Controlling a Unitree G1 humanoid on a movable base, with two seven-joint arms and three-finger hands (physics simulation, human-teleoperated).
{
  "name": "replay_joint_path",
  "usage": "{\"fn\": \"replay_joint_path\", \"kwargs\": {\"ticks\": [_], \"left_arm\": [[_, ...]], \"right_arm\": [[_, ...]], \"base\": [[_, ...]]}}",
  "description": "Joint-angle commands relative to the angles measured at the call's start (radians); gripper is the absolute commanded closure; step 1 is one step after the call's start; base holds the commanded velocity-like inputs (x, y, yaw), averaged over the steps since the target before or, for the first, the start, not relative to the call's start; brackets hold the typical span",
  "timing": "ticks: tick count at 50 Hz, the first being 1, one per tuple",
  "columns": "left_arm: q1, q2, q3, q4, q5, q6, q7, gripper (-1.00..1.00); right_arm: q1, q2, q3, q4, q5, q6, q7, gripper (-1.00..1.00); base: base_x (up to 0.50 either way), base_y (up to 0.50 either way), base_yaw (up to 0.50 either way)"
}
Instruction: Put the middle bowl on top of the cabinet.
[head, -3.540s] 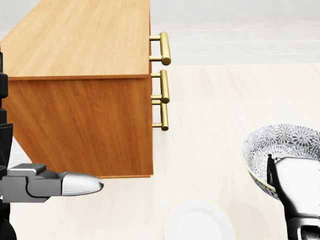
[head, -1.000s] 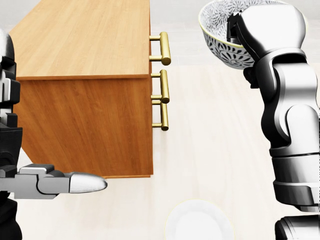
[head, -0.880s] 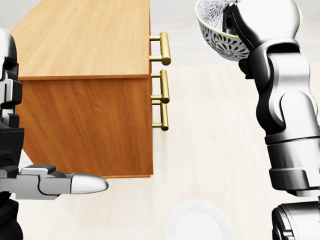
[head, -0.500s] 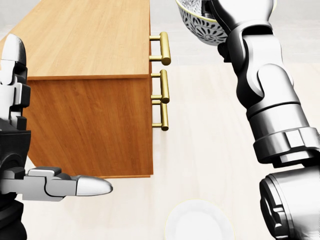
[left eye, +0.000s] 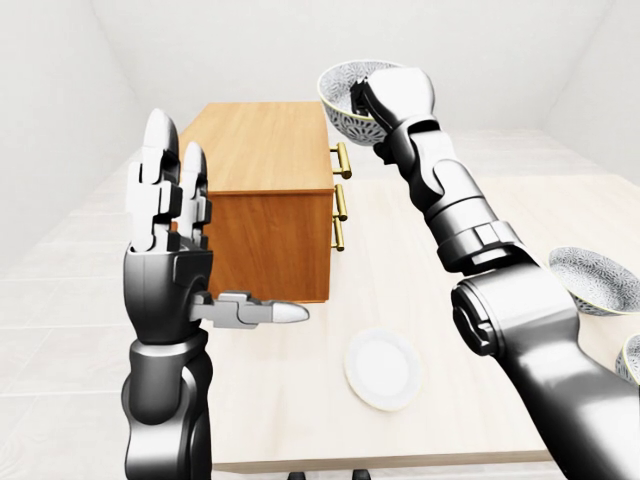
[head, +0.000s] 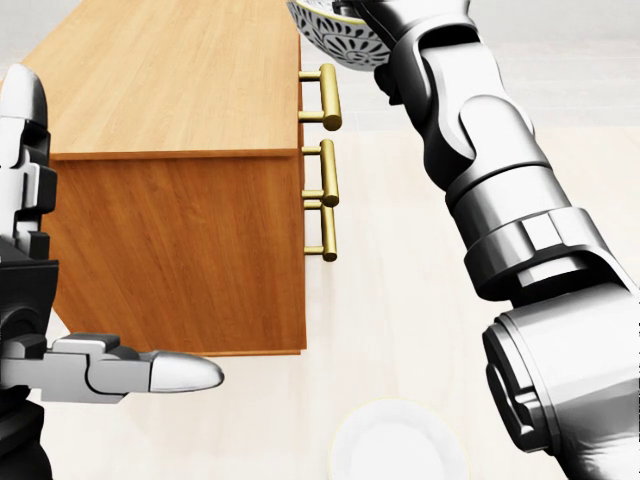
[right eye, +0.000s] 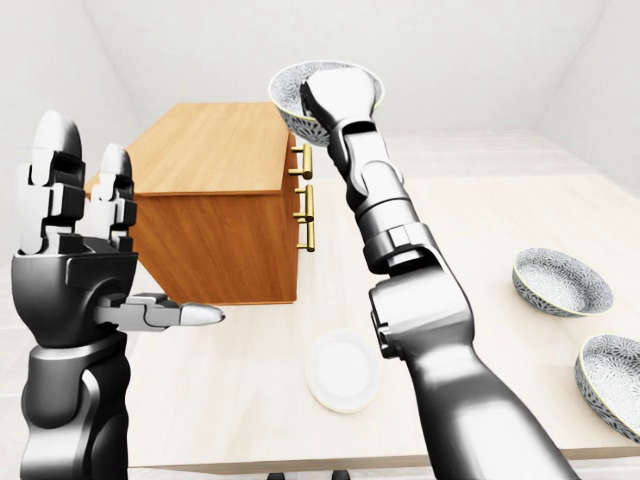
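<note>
My right hand (right eye: 340, 92) is gripping the middle bowl (right eye: 300, 100), fingers closed on its rim. The bowl, white with black flower pattern and yellowish rim, is hanging above the cabinet (right eye: 215, 150) edge. My left hand (right eye: 75, 270) is staying spread.

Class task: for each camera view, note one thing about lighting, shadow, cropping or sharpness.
Left-eye view: flat, even light, with soft highlights on the right robot hand. Head view: the patterned black-and-white bowl is cropped by the top edge. Right-eye view: sharp throughout, and the wooden cabinet casts only a faint shadow.
</note>
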Motion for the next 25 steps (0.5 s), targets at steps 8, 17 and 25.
{"fn": "replay_joint_path", "kwargs": {"ticks": [8,17,25], "left_arm": [[-0.01,0.002,0.008,-0.003,-0.012,0.0,0.003,-1.0],[-0.013,0.003,0.013,-0.003,-0.019,0.0,0.005,-1.0],[-0.011,0.005,0.012,-0.004,-0.022,0.0,0.005,-1.0]], "right_arm": [[-0.07,0.081,0.016,0.103,0.01,-0.058,-0.105,1.0],[-0.094,0.126,0.024,0.137,0.021,-0.063,-0.135,1.0],[-0.116,0.146,0.018,0.164,0.039,-0.063,-0.162,1.0]], "base": [[0.0,0.0,0.0],[0.0,0.0,0.0],[0.0,0.0,0.0]]}}
